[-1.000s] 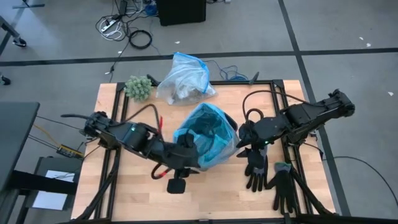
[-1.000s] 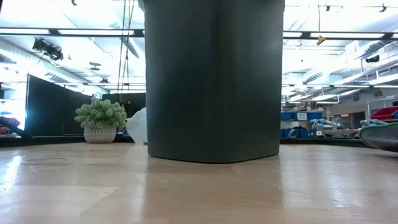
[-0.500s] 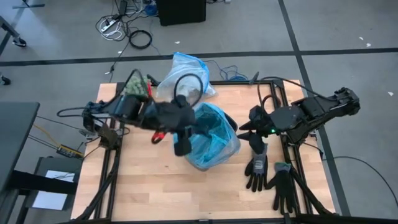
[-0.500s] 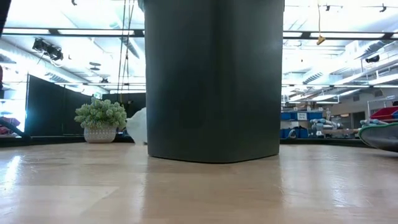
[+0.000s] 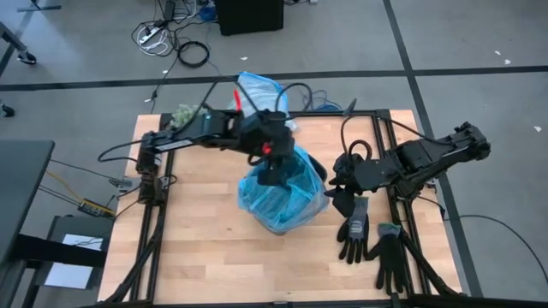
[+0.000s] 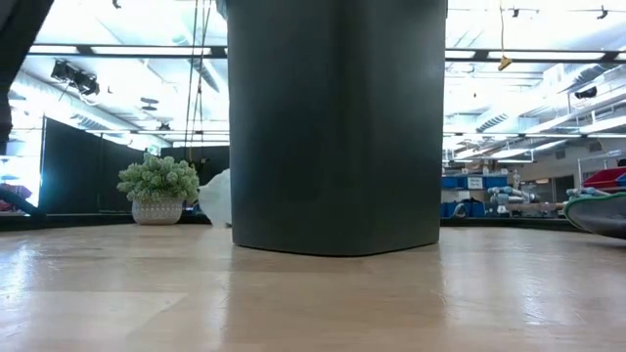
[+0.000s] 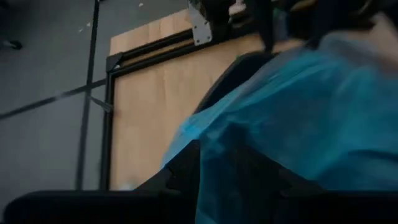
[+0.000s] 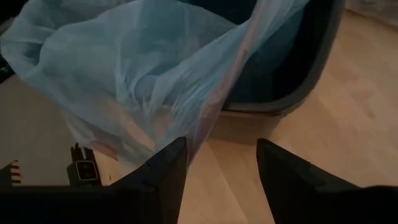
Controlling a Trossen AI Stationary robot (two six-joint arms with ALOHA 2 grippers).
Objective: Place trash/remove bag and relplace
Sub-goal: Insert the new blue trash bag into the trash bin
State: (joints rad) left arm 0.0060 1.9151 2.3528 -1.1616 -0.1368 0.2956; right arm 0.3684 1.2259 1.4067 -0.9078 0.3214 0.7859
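Bin, dark, stands mid-table, lined with light-blue plastic bag. Left end effector hangs over its mouth; its fingers are partly open. Right end effector, fingers apart, sits just beside the bin, holding nothing. Grey-white bag lies behind the bin.

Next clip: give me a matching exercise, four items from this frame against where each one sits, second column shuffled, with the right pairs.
Items:
1. left gripper
2. right gripper
3. black gloves
4. tied bag

Places:
A. far edge of the table
B. over the blue-lined bin's mouth
C. lying flat on the wood, front right
D. beside the bin's right side, jaws open

Pairs: 1-B, 2-D, 3-C, 4-A
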